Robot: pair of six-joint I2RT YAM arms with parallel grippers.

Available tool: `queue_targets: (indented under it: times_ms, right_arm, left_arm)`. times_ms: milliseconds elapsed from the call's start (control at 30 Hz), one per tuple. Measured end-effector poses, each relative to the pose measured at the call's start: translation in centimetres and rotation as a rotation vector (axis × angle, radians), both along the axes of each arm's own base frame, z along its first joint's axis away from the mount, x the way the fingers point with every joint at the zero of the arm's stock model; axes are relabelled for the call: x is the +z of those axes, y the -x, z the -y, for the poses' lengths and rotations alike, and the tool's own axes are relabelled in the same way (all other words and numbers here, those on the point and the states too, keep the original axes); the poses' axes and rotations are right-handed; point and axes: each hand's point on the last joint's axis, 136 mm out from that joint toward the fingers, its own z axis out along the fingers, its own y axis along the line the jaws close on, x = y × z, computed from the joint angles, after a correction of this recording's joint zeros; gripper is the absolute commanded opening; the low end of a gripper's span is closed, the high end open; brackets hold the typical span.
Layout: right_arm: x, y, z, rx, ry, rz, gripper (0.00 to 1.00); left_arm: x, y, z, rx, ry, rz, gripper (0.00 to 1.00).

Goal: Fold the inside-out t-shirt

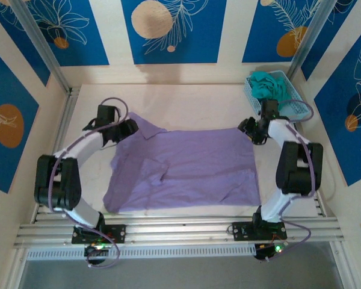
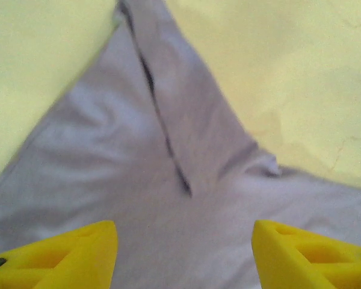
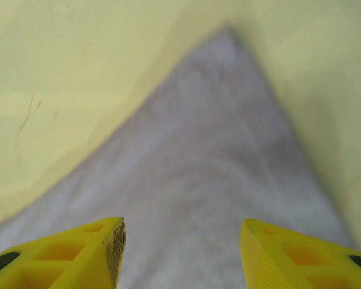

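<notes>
The inside-out t-shirt, lavender and soft, lies spread flat across the middle of the table. My left gripper hovers over its far left corner, where a sleeve sticks out. In the left wrist view the left gripper stands open above the wrinkled t-shirt, with nothing between its yellow fingers. My right gripper sits at the far right corner. Seen from its wrist, the right gripper is open too, over the pointed corner of the t-shirt.
A light blue basket holding a teal garment stands at the back right, just behind the right arm. Aluminium rails run along the near edge, and walls close in the table on three sides.
</notes>
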Motion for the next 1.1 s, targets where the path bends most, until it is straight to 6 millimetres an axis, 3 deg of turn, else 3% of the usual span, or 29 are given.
queue_targets:
  times_ms: [133, 333, 500, 700, 867, 1100]
  right_arm:
    - [-1.4, -3.8, 2.0, 0.004, 0.108, -0.015, 0.53]
    - [-3.4, -6.5, 2.9, 0.039, 0.209, -0.088, 0.51]
    - [-4.8, -7.1, 2.4, 0.075, 0.233, -0.142, 0.43]
    - [-4.9, -7.9, 2.5, 0.101, 0.251, -0.156, 0.26]
    - [-4.8, -7.7, 2.5, 0.109, 0.259, -0.169, 0.37]
    - [-4.5, -6.9, 2.5, 0.162, 0.325, -0.205, 0.42]
  left_arm:
    - [-0.3, -1.3, 0.2, -0.012, -0.008, 0.007, 0.61]
    - [-1.1, -1.7, 0.2, -0.031, -0.027, -0.001, 0.61]
    - [-1.2, -2.7, -0.1, -0.031, -0.035, 0.004, 0.61]
    - [-1.0, -4.1, -0.9, -0.024, -0.045, 0.018, 0.61]
    - [-0.3, -5.2, -1.8, -0.002, -0.047, 0.036, 0.61]
    - [0.5, -5.8, -2.1, -0.004, -0.059, 0.060, 0.61]
